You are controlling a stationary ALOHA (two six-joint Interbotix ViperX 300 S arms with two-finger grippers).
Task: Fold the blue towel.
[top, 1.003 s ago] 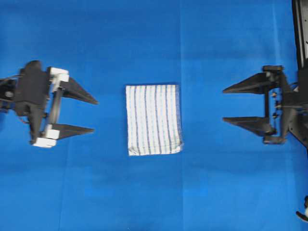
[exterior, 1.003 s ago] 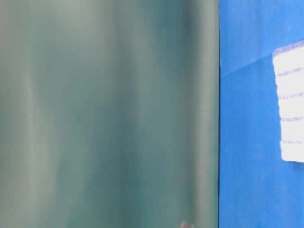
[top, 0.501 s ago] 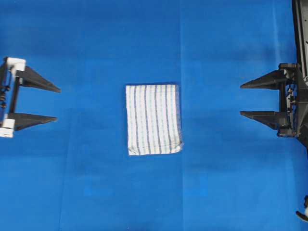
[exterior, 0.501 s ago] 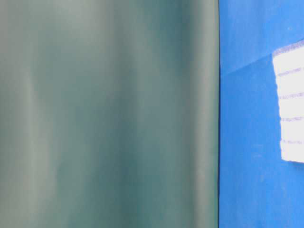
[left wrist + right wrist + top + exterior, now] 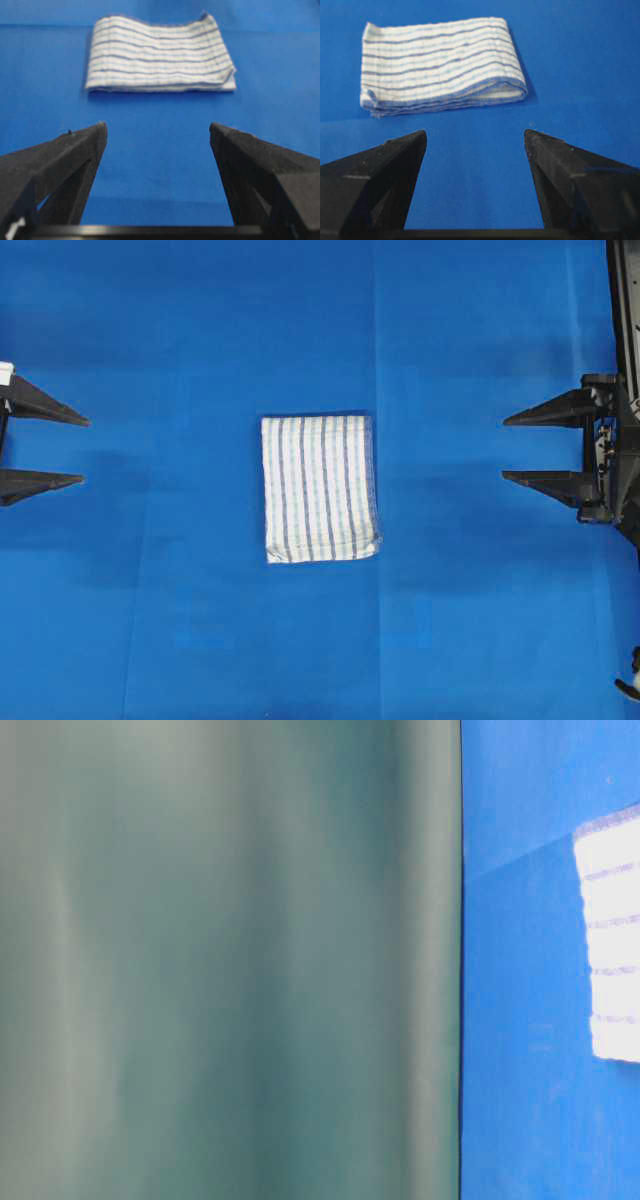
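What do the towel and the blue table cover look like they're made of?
The towel: probably woven cotton, matte; thin stripes, visible weave and soft stacked edges at the folds.
The table cover: seemingly a thin matte fabric or sheet; fine weave texture in the right wrist view, faint crease lines from overhead. Exact fibre can't be told.

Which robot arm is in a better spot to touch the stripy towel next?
Probably right. The right gripper sits slightly closer to the blue towel than the left gripper; both are open, empty.

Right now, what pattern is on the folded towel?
White with thin dark-blue and light-blue stripes on the towel; clearest in the right wrist view.
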